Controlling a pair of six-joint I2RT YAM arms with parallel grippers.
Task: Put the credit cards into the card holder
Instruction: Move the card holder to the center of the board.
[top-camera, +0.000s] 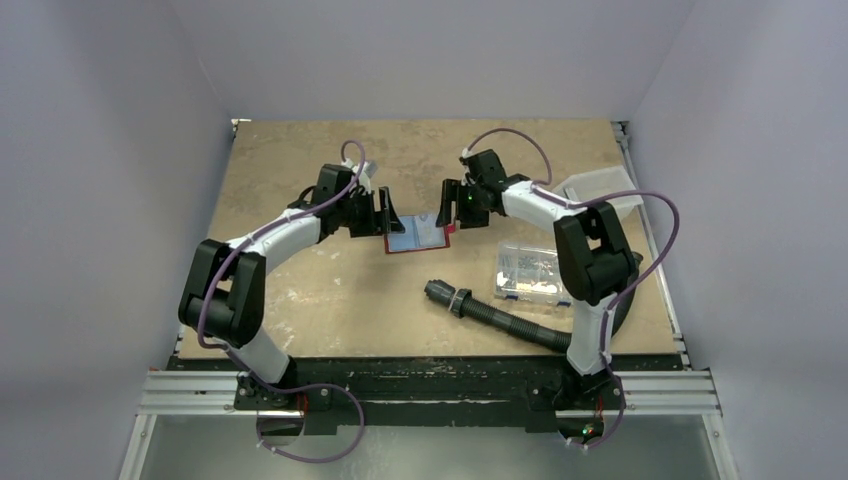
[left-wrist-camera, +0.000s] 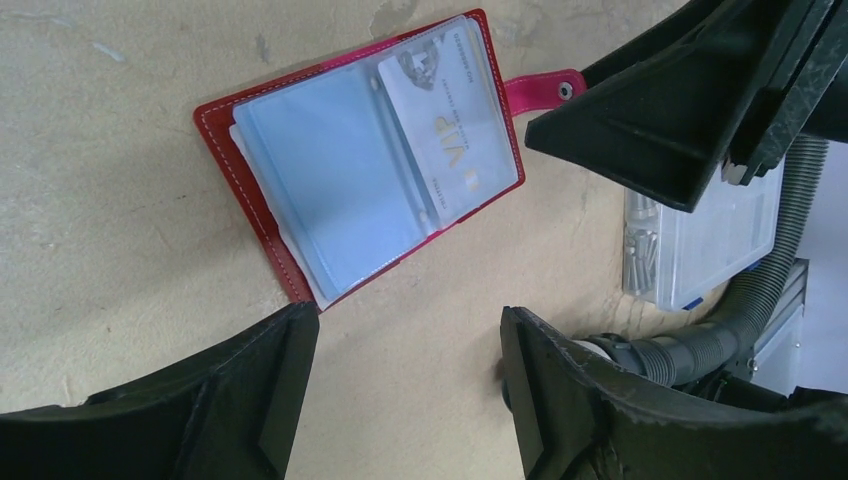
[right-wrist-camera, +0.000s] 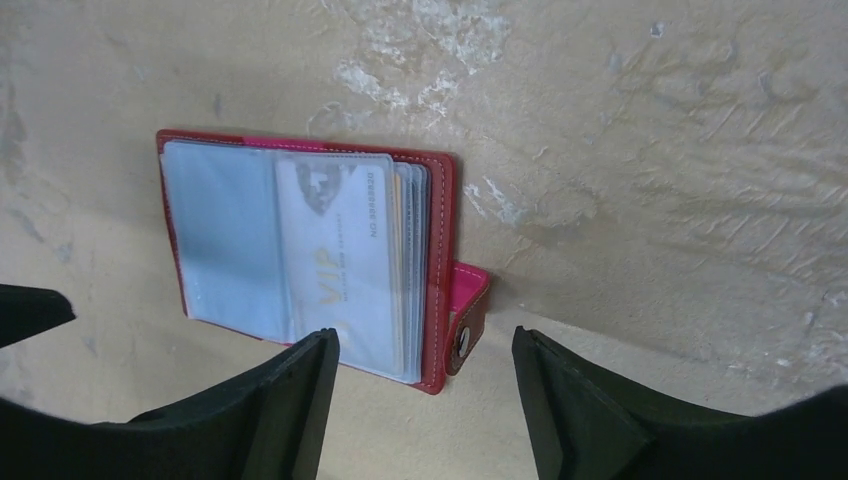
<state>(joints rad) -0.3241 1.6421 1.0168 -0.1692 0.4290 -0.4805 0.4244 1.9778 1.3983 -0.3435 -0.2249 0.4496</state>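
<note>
Card holder (top-camera: 417, 237) lies between left claw (top-camera: 384, 216) and right claw (top-camera: 447, 206).

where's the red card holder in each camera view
top external: card holder at picture centre, lying open
left wrist: upper middle
right wrist: left of centre
landmark: pale VIP card on the half beside its closing tab

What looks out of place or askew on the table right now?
Nothing spilled or damaged. The card holder lies open with a VIP card sleeved; its clear sleeves sit slightly askew, one corner poking past the red cover. A black hose lies nearby.
</note>
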